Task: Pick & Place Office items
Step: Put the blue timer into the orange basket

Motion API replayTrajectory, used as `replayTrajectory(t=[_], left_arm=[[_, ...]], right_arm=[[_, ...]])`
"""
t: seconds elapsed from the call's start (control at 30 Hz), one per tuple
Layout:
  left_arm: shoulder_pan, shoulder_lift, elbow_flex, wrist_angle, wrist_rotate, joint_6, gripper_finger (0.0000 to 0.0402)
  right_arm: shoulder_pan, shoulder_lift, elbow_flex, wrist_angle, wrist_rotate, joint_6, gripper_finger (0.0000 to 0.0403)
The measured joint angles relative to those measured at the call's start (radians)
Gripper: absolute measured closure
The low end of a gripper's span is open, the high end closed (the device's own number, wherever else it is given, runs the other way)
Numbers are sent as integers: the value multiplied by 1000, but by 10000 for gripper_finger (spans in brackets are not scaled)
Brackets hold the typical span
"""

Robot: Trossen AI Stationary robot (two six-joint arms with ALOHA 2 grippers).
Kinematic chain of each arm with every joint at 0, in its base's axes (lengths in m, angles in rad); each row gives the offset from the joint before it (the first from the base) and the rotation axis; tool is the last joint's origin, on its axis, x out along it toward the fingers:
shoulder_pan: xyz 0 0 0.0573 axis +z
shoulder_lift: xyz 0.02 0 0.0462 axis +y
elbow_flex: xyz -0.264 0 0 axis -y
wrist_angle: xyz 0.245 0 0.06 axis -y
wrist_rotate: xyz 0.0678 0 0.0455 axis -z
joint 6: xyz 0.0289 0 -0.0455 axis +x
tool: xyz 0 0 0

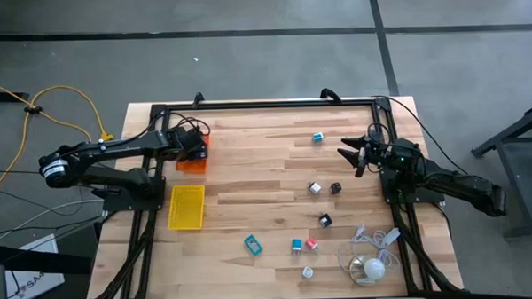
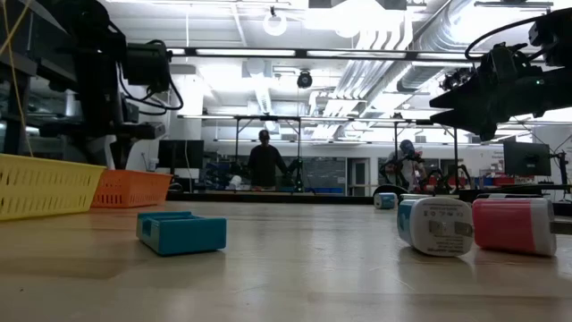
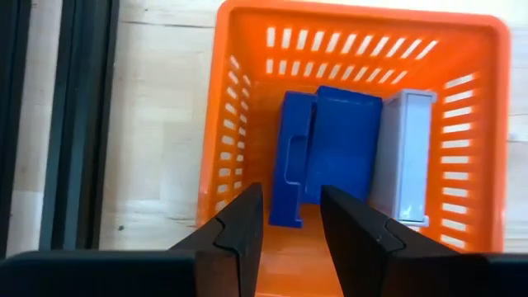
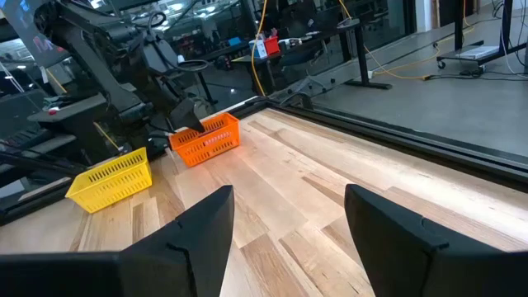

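Note:
My left gripper (image 1: 195,145) hangs open over the orange basket (image 1: 192,163) at the table's far left, its fingers slanting down. Between and beyond the fingertips (image 3: 290,194) a blue block (image 3: 330,148) and a grey-white block (image 3: 403,157) lie side by side on the basket's floor; the fingers stand above them, touching nothing. Several office items lie loose on the table: a teal block (image 1: 253,245), a blue-white piece (image 1: 297,245), a pink one (image 1: 312,244) and small black cubes (image 1: 336,188). My right gripper (image 1: 348,154) waits open and level at the far right.
A yellow basket (image 1: 186,207) stands just in front of the orange one. A white cable bundle with a round piece (image 1: 369,257) lies at the near right. A black frame runs along the table's edges (image 1: 264,103). Bare wood lies in the table's middle (image 1: 249,186).

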Motion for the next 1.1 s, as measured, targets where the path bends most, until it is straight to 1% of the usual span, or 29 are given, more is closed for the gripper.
replayTrajectory(t=[0.27,0.47,0.6,0.73,0.9,1.1], left_arm=[[0,-6,2,43,-2,37,283],[15,-107,2,54,-6,151,283],[14,-200,2,113,3,282,283],[-3,-256,3,229,68,444,283],[-48,-268,3,359,146,627,286],[-100,-267,4,431,211,824,287]], right_arm=[[0,0,0,0,0,0,184],[0,0,0,0,0,0,184],[0,0,0,0,0,0,184],[0,0,0,0,0,0,184],[0,0,0,0,0,0,184],[0,0,0,0,0,0,184]])
